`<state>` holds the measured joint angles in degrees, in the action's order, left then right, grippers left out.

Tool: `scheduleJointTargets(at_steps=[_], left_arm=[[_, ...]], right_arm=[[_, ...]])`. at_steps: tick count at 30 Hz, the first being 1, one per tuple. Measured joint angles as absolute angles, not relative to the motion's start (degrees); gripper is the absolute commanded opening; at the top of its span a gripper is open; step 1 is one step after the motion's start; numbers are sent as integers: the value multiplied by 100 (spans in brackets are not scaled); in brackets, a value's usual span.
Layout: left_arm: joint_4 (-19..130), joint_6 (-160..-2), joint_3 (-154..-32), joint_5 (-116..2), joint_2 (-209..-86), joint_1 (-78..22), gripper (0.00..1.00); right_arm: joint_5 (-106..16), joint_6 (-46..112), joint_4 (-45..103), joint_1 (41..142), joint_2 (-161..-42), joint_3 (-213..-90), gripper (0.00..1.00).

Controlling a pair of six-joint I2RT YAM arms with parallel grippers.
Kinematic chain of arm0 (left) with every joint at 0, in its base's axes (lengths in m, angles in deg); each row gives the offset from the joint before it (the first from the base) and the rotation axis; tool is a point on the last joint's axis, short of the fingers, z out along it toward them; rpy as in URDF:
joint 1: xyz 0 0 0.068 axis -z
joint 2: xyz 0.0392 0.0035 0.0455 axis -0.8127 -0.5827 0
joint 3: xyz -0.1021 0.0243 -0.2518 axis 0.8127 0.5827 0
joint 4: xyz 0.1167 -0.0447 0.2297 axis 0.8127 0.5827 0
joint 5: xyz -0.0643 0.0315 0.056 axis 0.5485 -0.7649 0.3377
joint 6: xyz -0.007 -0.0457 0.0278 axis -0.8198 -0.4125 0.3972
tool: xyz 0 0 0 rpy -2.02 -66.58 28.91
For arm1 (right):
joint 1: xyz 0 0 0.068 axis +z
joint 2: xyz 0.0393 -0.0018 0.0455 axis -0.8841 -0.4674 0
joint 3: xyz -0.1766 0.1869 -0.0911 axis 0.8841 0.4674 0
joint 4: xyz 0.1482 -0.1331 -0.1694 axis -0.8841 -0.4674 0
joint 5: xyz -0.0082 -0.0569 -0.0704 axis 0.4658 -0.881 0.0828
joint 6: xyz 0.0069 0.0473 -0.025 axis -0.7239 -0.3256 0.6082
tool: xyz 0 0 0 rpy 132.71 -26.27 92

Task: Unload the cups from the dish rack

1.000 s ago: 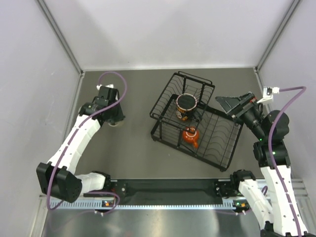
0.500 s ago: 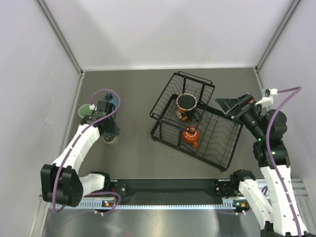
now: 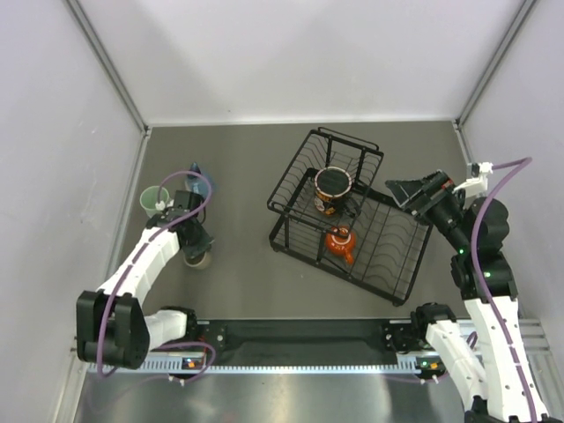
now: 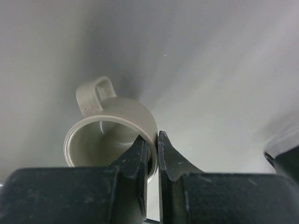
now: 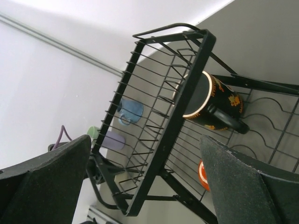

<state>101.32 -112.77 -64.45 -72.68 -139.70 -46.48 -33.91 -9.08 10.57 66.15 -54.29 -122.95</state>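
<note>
My left gripper (image 4: pixel 153 149) is shut on the rim of the small beige mug (image 4: pixel 112 126), one finger inside and one outside. From above, this mug (image 3: pixel 198 258) is upright under the left gripper (image 3: pixel 197 242), at the table's left. Beside it stand the mint-green tumbler (image 3: pixel 155 198) and the blue mug (image 3: pixel 196 174). The lavender tumbler (image 5: pixel 113 140) shows only in the right wrist view. The black dish rack (image 3: pixel 388 256) holds the dark patterned mug (image 3: pixel 334 185) and the orange cup (image 3: pixel 340 241) on its lower level. My right gripper (image 3: pixel 412 189) hangs open beside the rack's right edge.
Grey walls close the table in on the left, back and right. The arm bases and a black rail (image 3: pixel 300 335) run along the near edge. A purple cable (image 3: pixel 198 181) loops over my left wrist near the cups.
My left arm has drawn back toward the near edge with the beige mug, uncovering the mint-green tumbler. The right gripper shifted slightly and stays open.
</note>
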Motion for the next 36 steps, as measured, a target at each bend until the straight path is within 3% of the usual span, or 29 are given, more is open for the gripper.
scheduleJointTargets(at_steps=[8,10,11,13,14,18,27,34,36], left_arm=[[10021,-11384,-6264,-7342,-14481,-4665,0],[10003,-11402,-6251,-7342,-14475,-4672,4],[9986,-11410,-6240,-7342,-14468,-4670,18],[9949,-11421,-6209,-7345,-14442,-4672,24],[9898,-11423,-6174,-7340,-14440,-4672,36],[9868,-11423,-6128,-7281,-14440,-4674,49],[9855,-11314,-6238,-6814,-14263,-4672,65],[9791,-11015,-6655,-6038,-13941,-4672,85],[9767,-10934,-6804,-5839,-13856,-4672,87]], right_arm=[[-3629,-805,896,6610,-5379,-11980,100],[-3686,-781,856,6610,-5355,-11919,100],[-3706,-772,839,6610,-5344,-11897,100],[-3736,-741,826,6610,-5324,-11877,100],[-3738,-702,824,6610,-5324,-11875,100],[-3771,-420,817,6610,-5309,-11766,100],[-4090,-180,347,6610,-5510,-11322,99],[-4165,-53,39,6610,-5538,-10726,86],[-4136,-42,69,6610,-5506,-10503,82]])
